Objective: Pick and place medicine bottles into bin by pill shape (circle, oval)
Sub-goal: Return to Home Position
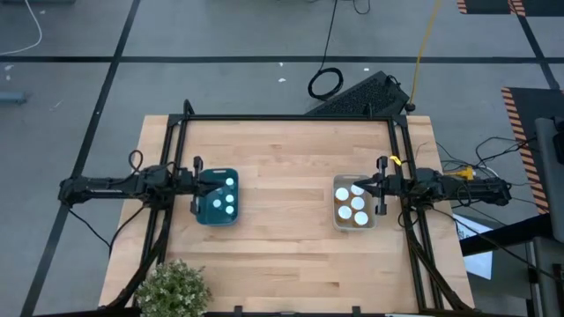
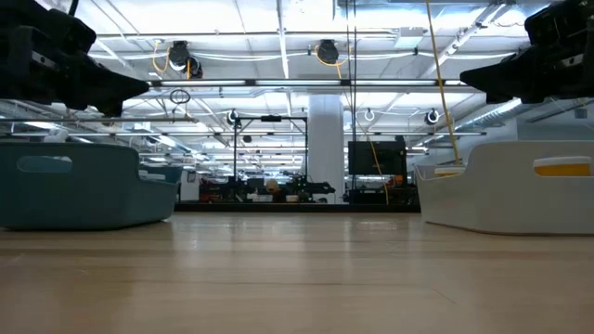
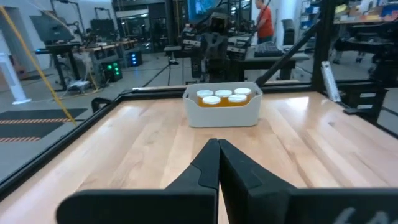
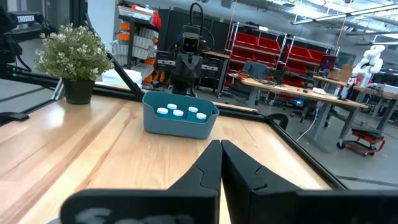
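Note:
A blue bin (image 1: pixel 218 198) stands at the table's left and holds several white-capped medicine bottles (image 1: pixel 225 195); it shows too in the right wrist view (image 4: pixel 180 121). A white bin (image 1: pixel 354 204) at the right holds several amber-bodied bottles with white caps (image 3: pixel 222 96). My left gripper (image 1: pixel 196 181) hangs shut above the blue bin's left rim, its fingers (image 3: pixel 217 163) closed on nothing. My right gripper (image 1: pixel 381 187) hangs shut above the white bin's right rim, fingers (image 4: pixel 221 163) together and empty.
A potted plant (image 1: pixel 172 289) stands at the table's near left corner. A black frame (image 1: pixel 291 119) runs along the table's far edge and sides. Bare wooden tabletop (image 1: pixel 286 211) lies between the two bins. A person in an orange top (image 3: pixel 264 22) stands in the room beyond.

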You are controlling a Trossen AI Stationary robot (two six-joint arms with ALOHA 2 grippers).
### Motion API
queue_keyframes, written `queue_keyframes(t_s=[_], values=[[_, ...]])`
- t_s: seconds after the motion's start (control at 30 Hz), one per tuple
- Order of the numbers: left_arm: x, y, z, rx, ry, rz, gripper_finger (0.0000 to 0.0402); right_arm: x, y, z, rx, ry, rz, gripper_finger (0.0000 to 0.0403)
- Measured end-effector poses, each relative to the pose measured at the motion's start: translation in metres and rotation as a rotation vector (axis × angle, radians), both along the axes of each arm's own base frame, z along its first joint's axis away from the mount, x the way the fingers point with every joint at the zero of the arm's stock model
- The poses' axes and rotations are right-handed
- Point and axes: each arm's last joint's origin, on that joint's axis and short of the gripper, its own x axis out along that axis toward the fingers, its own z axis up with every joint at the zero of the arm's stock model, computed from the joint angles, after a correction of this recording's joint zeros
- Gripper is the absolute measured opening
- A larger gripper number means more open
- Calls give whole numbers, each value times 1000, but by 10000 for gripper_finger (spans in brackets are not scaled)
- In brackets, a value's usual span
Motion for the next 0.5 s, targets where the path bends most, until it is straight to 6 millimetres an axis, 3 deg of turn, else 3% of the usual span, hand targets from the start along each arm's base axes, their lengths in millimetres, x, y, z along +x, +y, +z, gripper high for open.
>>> queue_keyframes(t_s=[0.5], values=[[-1, 9, -2, -15, 14, 20, 2, 0, 0, 0, 0, 1, 0, 0]])
